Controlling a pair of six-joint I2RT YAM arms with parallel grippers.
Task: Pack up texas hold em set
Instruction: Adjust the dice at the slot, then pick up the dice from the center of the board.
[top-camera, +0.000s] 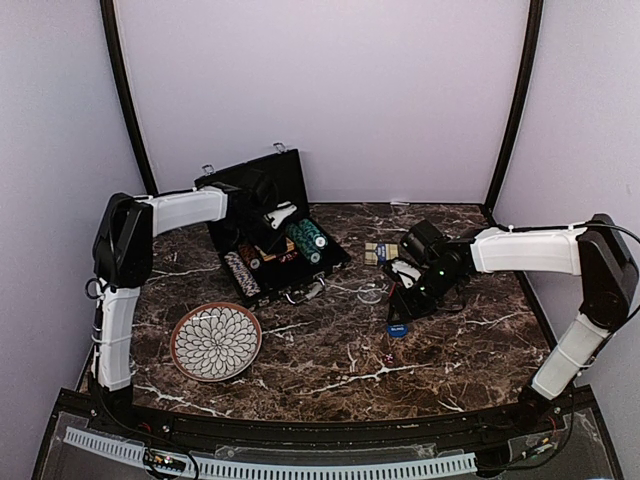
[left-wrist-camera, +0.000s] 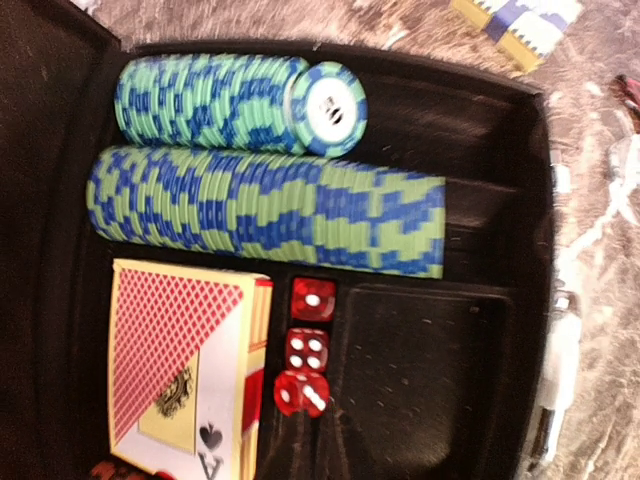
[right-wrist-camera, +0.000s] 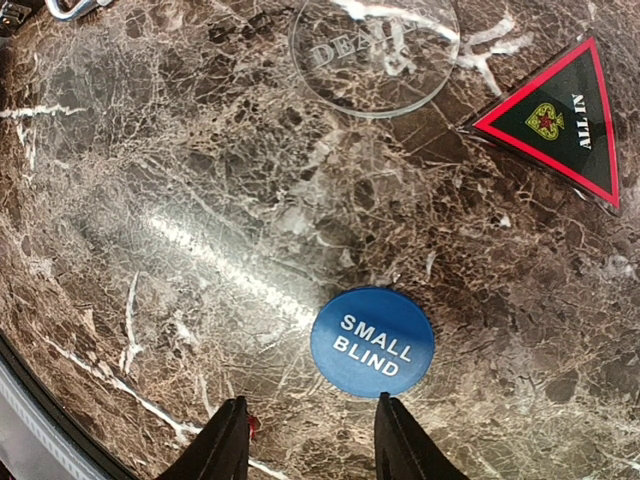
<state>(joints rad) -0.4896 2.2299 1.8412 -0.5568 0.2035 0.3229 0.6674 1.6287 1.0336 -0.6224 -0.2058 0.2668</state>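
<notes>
While the left arm reaches in from the left wall, the plate (top-camera: 216, 342) sits at the front left of the counter (top-camera: 320, 385), apart from everything else. Behind it lies the open case (top-camera: 262, 180), its lid upright near the back wall. A row of pale chips (top-camera: 240, 272) lies on edge at the tray's near end. The left claw (top-camera: 282, 215) hangs over the middle of the tray. Its fingers are at the bottom of its own camera's view, and it is pressed together.

Under that camera, two rows of green chips (left-wrist-camera: 260, 205) lie on edge in neighbouring slots, and the shorter row ends in a chip turned face out. Next to the longer row sits a deck (left-wrist-camera: 175, 370) with a red back and an ace of spades showing. Three red dice (left-wrist-camera: 305, 352) stand in a line just beside the deck.

Right of the case, a clear Dealer disc (right-wrist-camera: 375, 45) lies flat on the counter, and a pale yellow bundle with a blue band lies behind it. A lone die (top-camera: 388, 357) rests nearer the front. The right claw (right-wrist-camera: 310, 400) hovers low with its fingers (right-wrist-camera: 225, 440) spread. The blue Small Blind button (right-wrist-camera: 372, 342) lies flat just ahead of the tips, and I cannot tell whether one finger touches it. Farther out, beside the disc but apart from it, lies the black All In triangle (right-wrist-camera: 555, 120) with its red edge.
</notes>
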